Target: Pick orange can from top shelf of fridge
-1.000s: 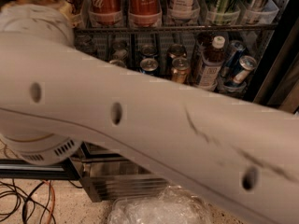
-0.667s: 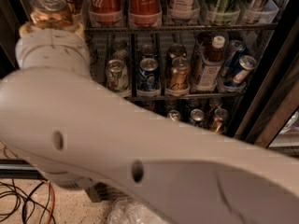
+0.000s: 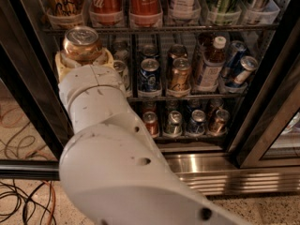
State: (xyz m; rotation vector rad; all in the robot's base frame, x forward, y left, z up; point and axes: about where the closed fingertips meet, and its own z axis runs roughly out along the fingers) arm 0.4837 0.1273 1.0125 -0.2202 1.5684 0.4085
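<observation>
Orange can [image 3: 82,42] is in the gripper [image 3: 83,55], upright, silver lid and pull tab facing you. You see it at the left end of the fridge [image 3: 211,168], its lid just below the top shelf [image 3: 187,28] and overlapping the left column of the rack under it. How far out from the racks it sits, I can't tell.

Fingers [image 3: 107,60] are clamped on the can, cream pads on its left and right sides. The white arm [image 3: 117,163] runs from the gripper down to the bottom right and fills the lower middle of your view.

On the top shelf, directly above the held can, there's a second golden can with black script [image 3: 64,1] in a clear tray. Two red Coca-Cola cans [image 3: 145,1] stand just to its right, then taller cans and bottles.

Middle rack: blue can [image 3: 150,74], gold can [image 3: 179,76], white-capped bottle [image 3: 213,55]. Bottom rack: row of short cans [image 3: 173,123].

Cables [image 3: 23,196] lie on the floor at lower left.
</observation>
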